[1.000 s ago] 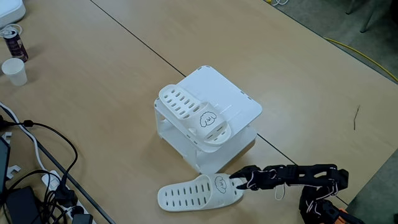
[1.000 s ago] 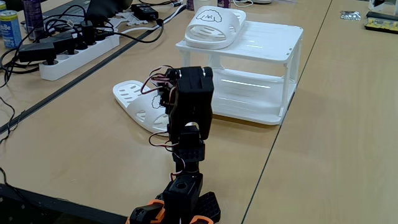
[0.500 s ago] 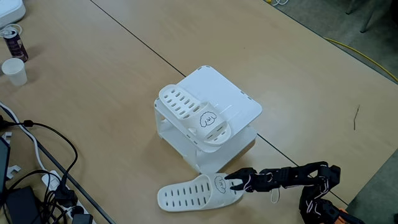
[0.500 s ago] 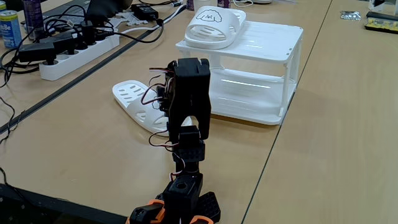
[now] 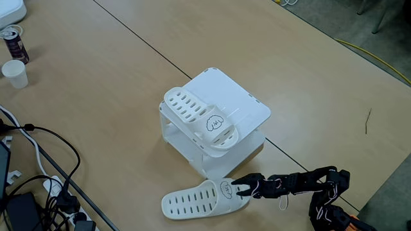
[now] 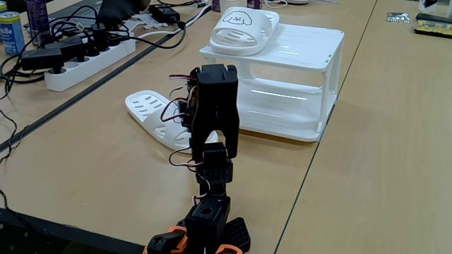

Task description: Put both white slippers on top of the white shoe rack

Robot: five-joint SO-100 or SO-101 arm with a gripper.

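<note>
Right now one white slipper (image 5: 200,122) is lying on the flat top of the white shoe rack (image 5: 241,103), along its left edge in a fixed view, with the black face mark toward the near corner; from the low fixed view it (image 6: 243,29) is sitting at the rack's (image 6: 305,46) far left corner. A second white slipper (image 5: 202,199) is lying flat on the wooden table (image 5: 96,96), just in front of the rack's near corner; in the low fixed view it (image 6: 150,113) is partly hidden behind the arm. The black gripper (image 5: 239,188) is reaching out low over the table and meeting this slipper at its strap end, beside the face mark; its fingers appear to be closing on the strap, though I cannot tell whether they are truly clamping it. A power strip (image 6: 88,59) with tangled cables is lying on the table to the left in the low view; a paper cup (image 5: 15,73) and a can (image 5: 14,43) are standing at the far left in the high view.
</note>
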